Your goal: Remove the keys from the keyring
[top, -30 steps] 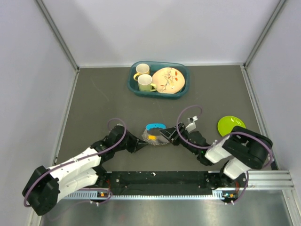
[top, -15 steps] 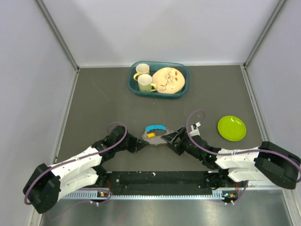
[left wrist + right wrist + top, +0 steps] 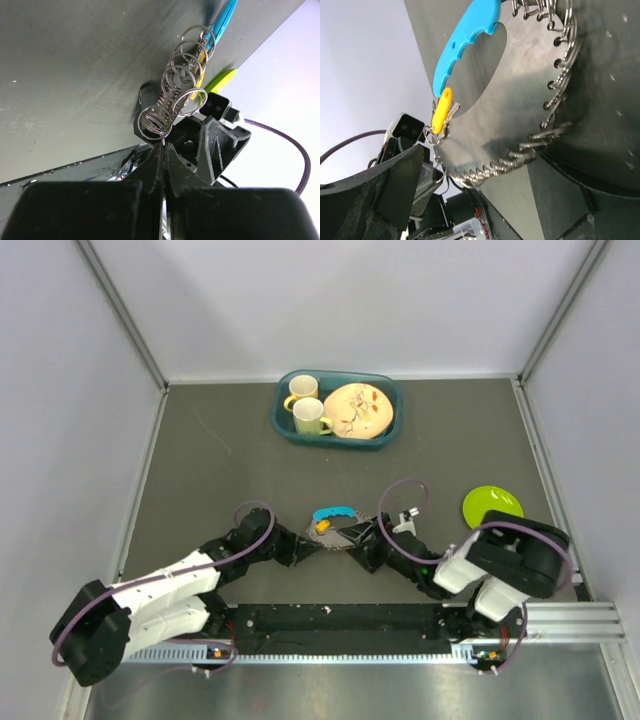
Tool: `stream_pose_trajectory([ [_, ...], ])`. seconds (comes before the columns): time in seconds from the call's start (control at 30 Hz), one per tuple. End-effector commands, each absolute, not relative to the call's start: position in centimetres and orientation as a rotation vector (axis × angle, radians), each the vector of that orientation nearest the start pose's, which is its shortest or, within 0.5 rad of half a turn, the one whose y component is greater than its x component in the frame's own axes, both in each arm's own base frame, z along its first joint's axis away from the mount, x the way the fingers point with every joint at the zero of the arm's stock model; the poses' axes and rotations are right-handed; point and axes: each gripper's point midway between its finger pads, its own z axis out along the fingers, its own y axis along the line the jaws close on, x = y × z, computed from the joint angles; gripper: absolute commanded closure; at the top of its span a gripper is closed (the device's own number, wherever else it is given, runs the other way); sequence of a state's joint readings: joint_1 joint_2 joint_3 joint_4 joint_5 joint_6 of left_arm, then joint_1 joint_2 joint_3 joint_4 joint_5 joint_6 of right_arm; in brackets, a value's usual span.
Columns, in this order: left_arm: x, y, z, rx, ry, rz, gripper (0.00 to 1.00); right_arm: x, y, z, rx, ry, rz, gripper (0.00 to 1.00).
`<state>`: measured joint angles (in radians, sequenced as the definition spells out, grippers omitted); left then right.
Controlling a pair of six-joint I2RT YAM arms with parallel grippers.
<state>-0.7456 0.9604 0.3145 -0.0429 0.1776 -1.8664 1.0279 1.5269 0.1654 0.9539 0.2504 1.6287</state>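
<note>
Three pale walls (image 3: 350, 300) — dark grey table (image 3: 220, 460), key (image 3: 330, 526) near front

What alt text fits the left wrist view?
The shut left gripper pinches a chain of thin silvery wire rings leading up to a teal-blue handle and a yellow key head. The black right gripper sits close behind, over a dark grey table.

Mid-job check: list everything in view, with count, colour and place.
tub: one, teal, back centre of the table
mugs: two, pale yellow, inside the tub, left part
patterned plate: one, cream, inside the tub, right of the mugs
green plate: one, lime, right side
key: one, yellow head, table centre
keyring: one blue-handled metal plate edged with silvery wire loops, joined to the key
left end effector: one, black, shut on a keyring loop
right end effector: one, black, at the keyring's right; grip unclear
</note>
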Motion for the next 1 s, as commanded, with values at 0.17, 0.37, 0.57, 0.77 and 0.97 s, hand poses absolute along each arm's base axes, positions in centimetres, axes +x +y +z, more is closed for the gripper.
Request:
stream_pose_trajectory([
  [0.17,17.1,-27.0,11.6,-1.278,2.349,-1.533,1.00,21.2,31.4,8.3,0.926,1.823,1.672,0.33],
  [0.37,16.1,-27.2,10.4,-1.183,2.400,-1.551,1.00,22.2,29.7,8.4,0.830,1.791,1.561,0.71],
  [0.57,15.7,-27.1,11.1,-0.859,2.387,-1.544,0.63,23.0,27.6,11.4,0.665,1.689,1.490,1.00],
  [0.77,16.5,-25.9,15.1,-0.554,2.256,-1.449,0.25,22.9,27.0,16.1,0.356,1.564,1.472,1.00],
  [0.97,18.3,-23.1,20.7,-0.067,2.043,-1.125,0.17,21.6,28.4,19.1,-0.051,1.589,1.490,1.00],
])
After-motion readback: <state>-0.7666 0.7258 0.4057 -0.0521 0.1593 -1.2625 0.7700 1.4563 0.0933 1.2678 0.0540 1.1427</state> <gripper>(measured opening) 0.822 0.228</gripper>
